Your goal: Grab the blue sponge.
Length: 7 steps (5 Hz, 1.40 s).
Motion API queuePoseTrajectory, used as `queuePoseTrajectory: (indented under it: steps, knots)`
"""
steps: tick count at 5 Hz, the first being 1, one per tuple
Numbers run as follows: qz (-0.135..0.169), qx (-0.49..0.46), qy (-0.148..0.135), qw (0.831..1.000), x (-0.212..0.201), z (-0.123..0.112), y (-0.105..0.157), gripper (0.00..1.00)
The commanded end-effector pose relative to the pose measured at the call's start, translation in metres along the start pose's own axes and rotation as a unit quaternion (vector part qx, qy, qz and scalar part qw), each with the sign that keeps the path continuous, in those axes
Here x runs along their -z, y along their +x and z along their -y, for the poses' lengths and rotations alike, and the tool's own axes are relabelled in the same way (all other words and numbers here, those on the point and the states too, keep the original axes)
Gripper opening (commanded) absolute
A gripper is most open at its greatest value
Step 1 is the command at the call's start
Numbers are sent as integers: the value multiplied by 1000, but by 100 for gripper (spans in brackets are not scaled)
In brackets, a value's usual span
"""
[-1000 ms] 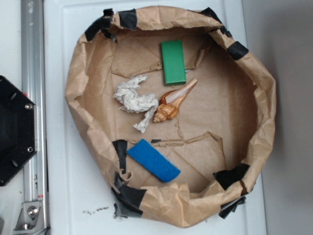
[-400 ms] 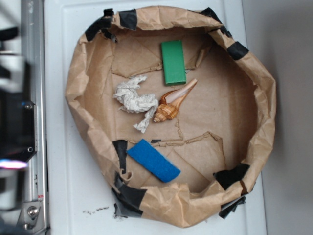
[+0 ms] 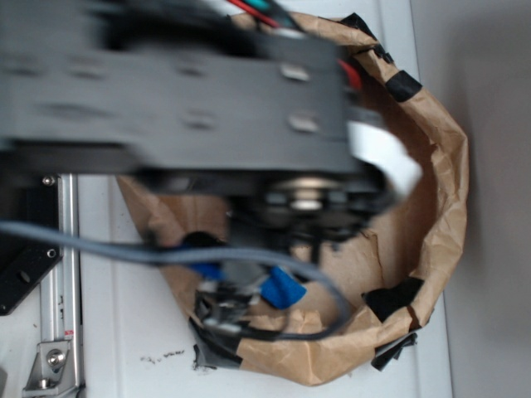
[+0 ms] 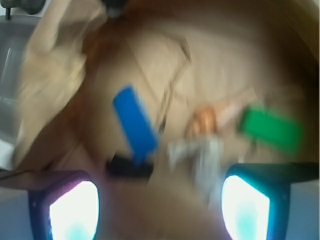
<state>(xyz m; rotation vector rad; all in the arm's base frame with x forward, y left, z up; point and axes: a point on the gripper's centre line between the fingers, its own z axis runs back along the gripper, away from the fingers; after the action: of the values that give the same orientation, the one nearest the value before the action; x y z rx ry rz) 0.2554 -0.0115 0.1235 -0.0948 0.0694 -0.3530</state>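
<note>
Two lit fingers frame my wrist view, one low at the left (image 4: 70,210) and one low at the right, well apart with nothing between them: my gripper (image 4: 160,212) is spread wide and holds nothing. The picture is smeared, so fine detail is lost.

I judge this to be the approach step, the grasp not yet begun. From outside, my arm (image 3: 182,99) lies across the upper half of the paper-lined bin (image 3: 444,199) and hides most of its floor. Only a corner of the blue sponge (image 3: 282,288) peeps out beneath my wrist and the grey cable (image 3: 99,247), near the bin's lower wall.

My wrist view shows more. The blue sponge (image 4: 135,125) lies flat on the brown paper, left of centre and slanted, with a patch of black tape (image 4: 127,167) just past its near end. To its right lie the crumpled white paper (image 4: 200,152), the seashell (image 4: 215,115) and the green block (image 4: 272,127), all apart from the sponge.

Next I need to shift left so the sponge sits midway between my fingers, turn my wrist so they close across its narrow width, then descend. It lies flat and thin, so I must go down almost to the paper.
</note>
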Motion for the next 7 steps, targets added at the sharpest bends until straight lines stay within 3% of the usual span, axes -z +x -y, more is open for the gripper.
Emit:
queuePoseTrajectory:
  steps: [1,2,3,4,5,6,7]
  knots:
    - [-1,62,-7,998,38,0,7,100]
    - [21,123,20,992,50,23,5,100]
    - [24,148,30,988,78,36,3,100]
    - [32,165,3,986,94,39,7,100]
    - [18,192,2,981,106,50,11,100]
    - [13,205,-19,978,105,59,16,100]
    - [22,157,3,987,90,33,23,100]
